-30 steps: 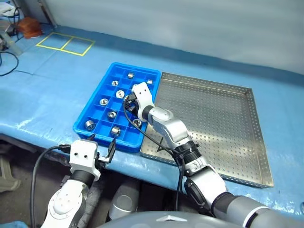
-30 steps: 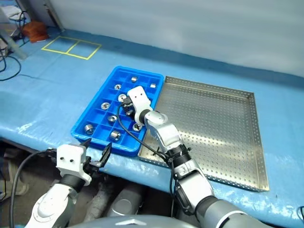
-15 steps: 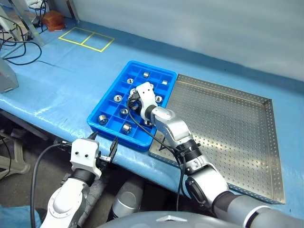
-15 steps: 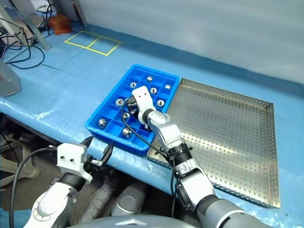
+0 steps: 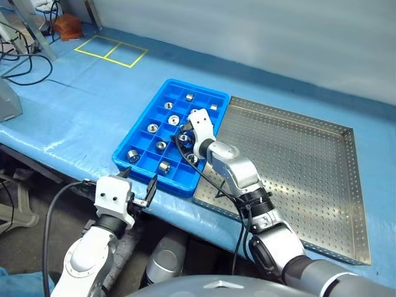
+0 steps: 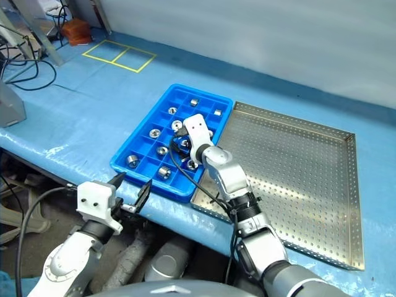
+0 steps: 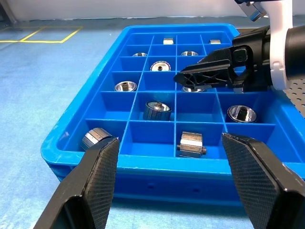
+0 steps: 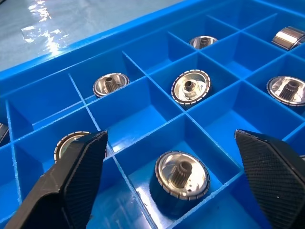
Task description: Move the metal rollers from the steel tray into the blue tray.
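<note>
Both jaws stand wide and hold nothing. The right gripper (image 8: 167,157) hangs over the middle of the blue tray (image 5: 124,162), its fingers (image 8: 71,176) spread to either side of a compartment with one metal roller (image 8: 182,177) lying in it, not touching it. More metal rollers (image 7: 157,110) lie one to a compartment across the blue tray. The left gripper (image 7: 174,179) hovers off the table's (image 5: 74,99) near edge, at about 6 o'clock from the blue tray's near rim and apart from it. The steel tray (image 5: 297,167) lies on the table at 3 o'clock of the blue tray, edge just beside edge, its holed floor bare
</note>
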Action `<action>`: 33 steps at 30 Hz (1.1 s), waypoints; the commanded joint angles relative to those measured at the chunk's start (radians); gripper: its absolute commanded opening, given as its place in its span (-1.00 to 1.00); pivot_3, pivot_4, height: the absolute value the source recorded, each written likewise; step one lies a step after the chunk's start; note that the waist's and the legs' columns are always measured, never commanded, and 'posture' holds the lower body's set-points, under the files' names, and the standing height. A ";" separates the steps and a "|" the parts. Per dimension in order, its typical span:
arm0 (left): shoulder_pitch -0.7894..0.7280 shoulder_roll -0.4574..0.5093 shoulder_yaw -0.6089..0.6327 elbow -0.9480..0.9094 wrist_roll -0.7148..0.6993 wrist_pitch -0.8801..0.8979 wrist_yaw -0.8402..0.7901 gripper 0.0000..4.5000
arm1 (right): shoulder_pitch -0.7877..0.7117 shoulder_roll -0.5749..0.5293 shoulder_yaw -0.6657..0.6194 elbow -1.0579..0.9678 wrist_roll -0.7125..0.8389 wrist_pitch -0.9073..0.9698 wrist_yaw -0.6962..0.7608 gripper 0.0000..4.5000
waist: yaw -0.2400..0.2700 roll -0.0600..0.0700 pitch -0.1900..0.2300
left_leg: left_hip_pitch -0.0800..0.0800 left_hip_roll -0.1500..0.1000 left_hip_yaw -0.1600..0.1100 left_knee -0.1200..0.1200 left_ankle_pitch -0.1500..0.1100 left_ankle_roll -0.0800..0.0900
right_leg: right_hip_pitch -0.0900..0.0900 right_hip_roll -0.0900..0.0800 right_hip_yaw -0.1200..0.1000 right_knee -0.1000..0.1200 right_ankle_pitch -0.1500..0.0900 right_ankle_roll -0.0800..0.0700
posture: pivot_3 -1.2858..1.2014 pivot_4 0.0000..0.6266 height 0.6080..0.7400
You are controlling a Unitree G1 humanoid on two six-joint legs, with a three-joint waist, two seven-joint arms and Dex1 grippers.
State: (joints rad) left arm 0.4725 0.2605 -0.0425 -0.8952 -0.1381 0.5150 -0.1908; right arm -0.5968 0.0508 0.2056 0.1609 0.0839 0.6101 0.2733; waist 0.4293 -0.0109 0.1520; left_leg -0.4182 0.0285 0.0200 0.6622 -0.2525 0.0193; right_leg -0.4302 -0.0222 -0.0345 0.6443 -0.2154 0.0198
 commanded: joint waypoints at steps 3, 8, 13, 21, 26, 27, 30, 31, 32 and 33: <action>-0.064 0.032 0.012 0.009 -0.016 0.013 -0.037 0.66 | 0.041 -0.043 -0.017 -0.227 0.023 0.072 0.019 0.94 | -0.017 0.000 0.000 | 0.000 0.000 0.000 0.000 0.000 0.000 | 0.001 0.000 0.000 0.000 0.000 0.000 | 0.34 -0.52 1.00; -0.208 0.070 0.048 0.085 -0.025 0.021 -0.074 0.66 | 0.138 -0.128 -0.049 -0.421 0.027 0.150 0.010 0.94 | -0.065 0.002 -0.001 | 0.000 0.000 -0.001 0.002 0.000 0.000 | 0.002 0.000 -0.001 0.000 0.000 0.000 | 0.24 -0.52 1.00; -0.373 0.101 0.045 0.200 -0.033 0.021 -0.116 0.66 | 0.270 -0.213 -0.077 -0.566 0.031 0.210 0.005 0.94 | -0.165 0.003 -0.003 | 0.001 -0.001 -0.002 0.003 0.000 0.000 | 0.004 -0.001 -0.001 0.000 0.001 0.001 | 0.15 -0.52 1.00; -0.515 0.105 -0.031 0.346 -0.007 -0.002 -0.164 0.66 | 0.433 -0.246 -0.120 -0.744 0.039 0.283 -0.034 0.94 | -0.374 0.003 -0.003 | 0.005 -0.001 -0.003 0.002 0.000 0.001 | 0.006 -0.001 0.005 0.001 0.004 -0.004 | 0.07 -0.52 1.00; -0.519 0.085 -0.029 0.382 0.037 0.028 -0.099 0.66 | 0.498 -0.247 -0.110 -0.801 0.043 0.298 -0.047 0.94 | -0.422 0.003 -0.003 | 0.007 0.000 -0.002 0.002 0.000 0.001 | 0.005 0.002 0.009 0.004 0.002 -0.001 | 0.07 -0.52 1.00; -0.517 0.080 -0.027 0.383 0.038 0.028 -0.093 0.66 | 0.507 -0.250 -0.104 -0.808 0.043 0.298 -0.046 0.94 | -0.422 0.003 -0.002 | 0.008 0.000 -0.002 0.002 0.000 0.001 | 0.005 0.002 0.010 0.004 0.002 -0.001 | 0.07 -0.52 1.00; -0.512 0.062 -0.028 0.387 0.043 0.026 -0.069 0.66 | 0.527 -0.250 -0.099 -0.821 0.053 0.305 -0.046 0.94 | -0.419 0.003 -0.003 | 0.008 0.001 -0.002 0.003 0.001 0.001 | 0.005 0.002 0.012 0.006 0.001 0.001 | 0.07 -0.52 1.00; -0.512 0.053 -0.028 0.390 0.043 0.027 -0.062 0.66 | 0.532 -0.252 -0.095 -0.823 0.054 0.308 -0.045 0.94 | -0.417 0.003 -0.003 | 0.008 0.001 -0.001 0.003 0.001 0.002 | 0.005 0.002 0.013 0.006 0.002 0.002 | 0.07 -0.52 1.00; -0.511 0.046 -0.028 0.390 0.043 0.027 -0.059 0.66 | 0.534 -0.253 -0.092 -0.824 0.054 0.310 -0.045 0.94 | -0.416 0.003 -0.002 | 0.008 0.001 0.000 0.003 0.002 0.002 | 0.005 0.001 0.014 0.006 0.002 0.003 | 0.07 -0.52 1.00; -0.511 0.040 -0.030 0.390 0.042 0.027 -0.058 0.66 | 0.535 -0.253 -0.091 -0.824 0.055 0.312 -0.045 0.94 | -0.416 0.003 -0.002 | 0.008 0.001 0.000 0.004 0.002 0.003 | 0.005 0.000 0.015 0.006 0.003 0.004 | 0.07 -0.52 1.00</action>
State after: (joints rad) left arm -0.0350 0.3089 -0.0816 -0.4962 -0.0983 0.5449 -0.2587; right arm -0.0575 -0.1989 0.1150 -0.6153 0.1281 0.9266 0.2323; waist 0.0133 -0.0081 0.1495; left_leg -0.4101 0.0293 0.0211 0.6659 -0.2501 0.0226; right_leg -0.4251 -0.0224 -0.0183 0.6500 -0.2121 0.0241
